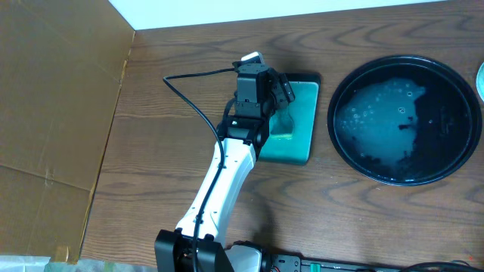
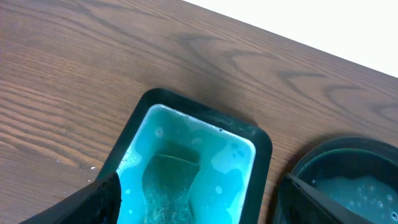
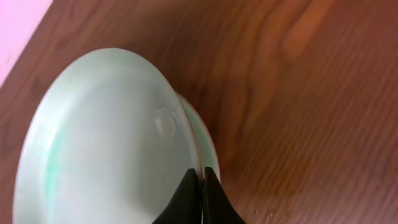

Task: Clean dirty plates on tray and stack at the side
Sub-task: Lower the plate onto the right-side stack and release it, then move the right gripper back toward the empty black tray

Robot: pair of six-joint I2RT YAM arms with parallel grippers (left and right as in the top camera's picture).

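- The left claw (image 2: 202, 182) hangs over a rectangular dish (image 2: 261, 140) with a black rim and a teal inside, its two fingers spread wide apart and holding nothing.
- A sponge (image 2: 171, 177) lies in the dish in pale soapy water, below the gap between the fingers; whether they touch it cannot be told.
- The dish sits on the brown wooden desk (image 1: 151, 151), just to the left of the tray (image 1: 446, 113).
- The tray is round, black and glossy, with no plate on it; a patch of whitish suds (image 1: 378, 113) covers its left and middle.
- In the right wrist view a white plate (image 3: 106, 143) with a faint green ring near its rim is held up at the right claw's fingertips, and the edge of a second plate (image 3: 210, 146) shows just under it on the right.
- The right claw (image 3: 202, 183) has its fingers pressed together, the tips at the top plate's rim, pinching it.
- In the overhead view only a pale sliver of a plate (image 1: 481, 79) shows at the right edge, beside the tray.
- A sheet of cardboard (image 1: 53, 98) covers the left of the desk, and a black cable (image 1: 189, 102) loops along the left arm.
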